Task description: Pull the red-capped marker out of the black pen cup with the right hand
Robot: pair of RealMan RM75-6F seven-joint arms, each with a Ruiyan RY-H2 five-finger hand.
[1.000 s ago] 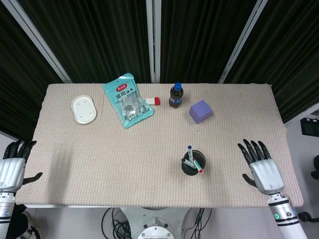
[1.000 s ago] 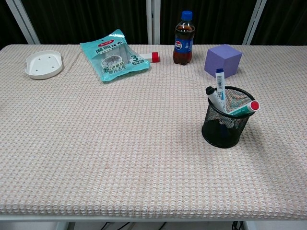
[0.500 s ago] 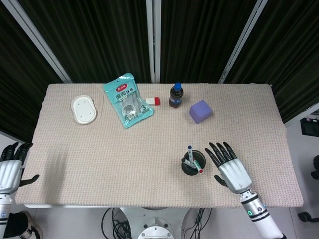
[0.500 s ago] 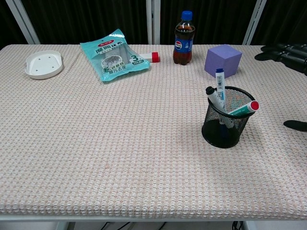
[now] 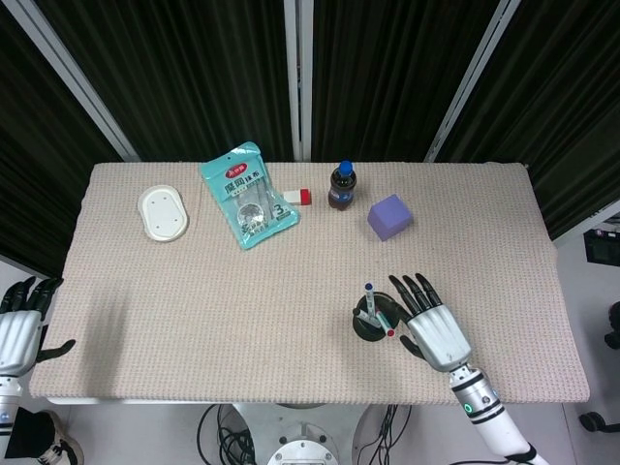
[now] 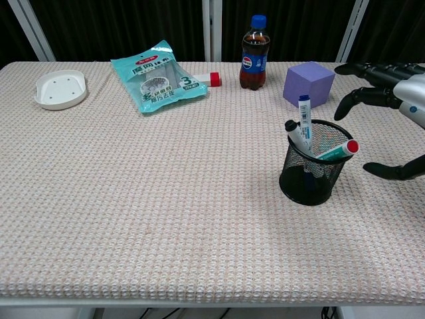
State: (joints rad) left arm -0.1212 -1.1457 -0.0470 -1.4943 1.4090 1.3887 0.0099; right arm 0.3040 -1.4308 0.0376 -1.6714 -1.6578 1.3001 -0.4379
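A counter [image 5: 291, 300] covered in a beige woven cloth fills the middle of the head view. In the lower right of the frame stands a black mesh pen cup [image 5: 374, 323] [image 6: 314, 163]. It holds three markers. The red-capped marker [image 5: 386, 325] [image 6: 337, 151] leans toward the cup's right rim, its red cap poking out over the edge. A blue-capped marker [image 6: 305, 114] stands nearly upright at the back, and a black-capped marker [image 6: 296, 138] leans left.

The right hand [image 5: 433, 331] [image 6: 388, 93] hangs just right of the cup with its fingers spread apart and holding nothing. In the chest view its thumb [image 6: 392, 171] reaches toward the cup, near the red cap but not touching it.

The left hand [image 5: 19, 327] sits at the lower left edge of the frame, off the counter, fingers apart and empty.

Along the upper part of the frame, from left to right, lie a white oval dish [image 5: 162, 213], a teal packet [image 5: 248, 195], a small red-and-white item [image 5: 299, 198], a cola bottle [image 5: 341, 185] with a blue cap, and a purple cube [image 5: 389, 216].
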